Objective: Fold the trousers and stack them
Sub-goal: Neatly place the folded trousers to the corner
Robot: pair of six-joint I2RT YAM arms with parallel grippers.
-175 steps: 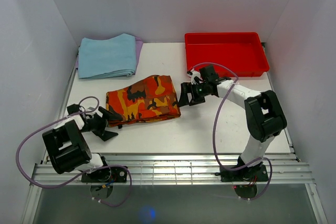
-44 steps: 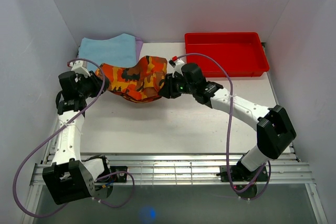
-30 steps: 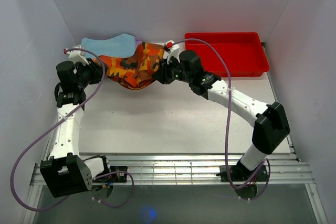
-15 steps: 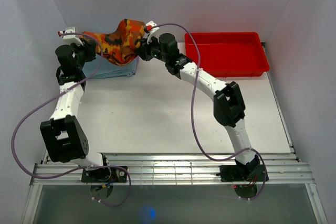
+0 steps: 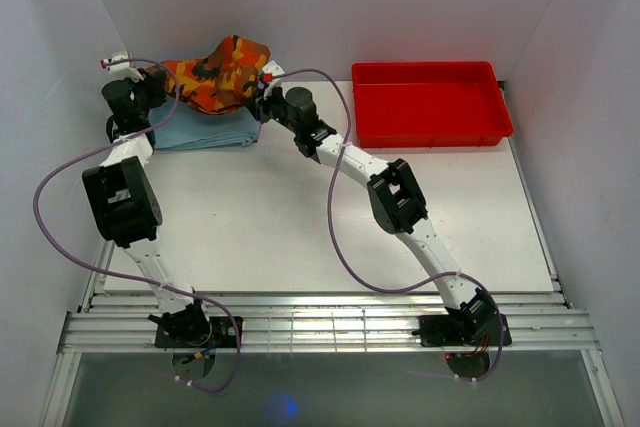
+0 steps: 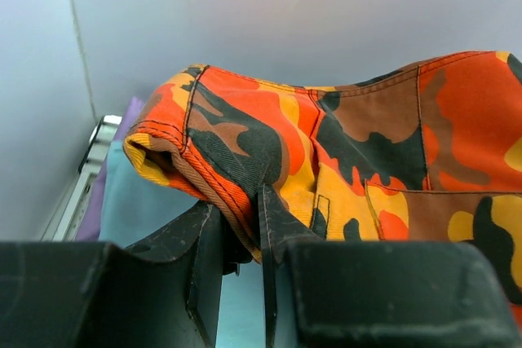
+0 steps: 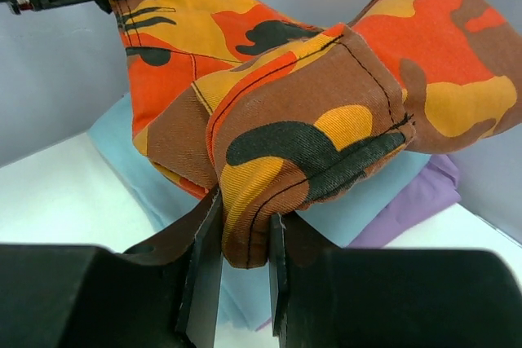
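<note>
Arriving now: left claw (image 6: 238, 219) and right claw (image 7: 243, 226) pinch the trousers (image 5: 215, 75), blue cloth (image 5: 205, 133) just beneath them; stacking probably next.

light: bright, even, diffuse | shadows: faint, soft | wrist views: trousers (image 6: 367, 144) sharp, fingers (image 6: 198, 258) slightly soft

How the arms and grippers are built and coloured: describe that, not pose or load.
The left arm and right arm have white links and blocky black joints, with a thin purple cable looping alongside each. The left gripper and right gripper have flat black fingers on wide black bodies.
</note>
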